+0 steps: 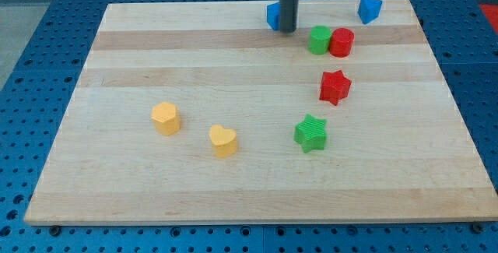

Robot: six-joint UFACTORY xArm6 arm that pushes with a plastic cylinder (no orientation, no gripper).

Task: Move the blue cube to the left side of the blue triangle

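Observation:
The blue cube (pixel 273 15) sits near the board's top edge, a little right of centre, partly hidden behind my rod. My tip (pixel 287 30) rests on the board right against the cube's right side. The blue triangle (pixel 369 8) lies at the top right of the board, well to the right of the cube and the tip.
A green cylinder (pixel 319 40) and a red cylinder (pixel 341 42) touch each other just right of and below the tip. A red star (pixel 335 87) and a green star (pixel 311 133) lie lower. A yellow hexagon (pixel 166 118) and a yellow heart (pixel 223 140) lie lower left. The wooden board (pixel 233 191) sits on a blue pegboard table.

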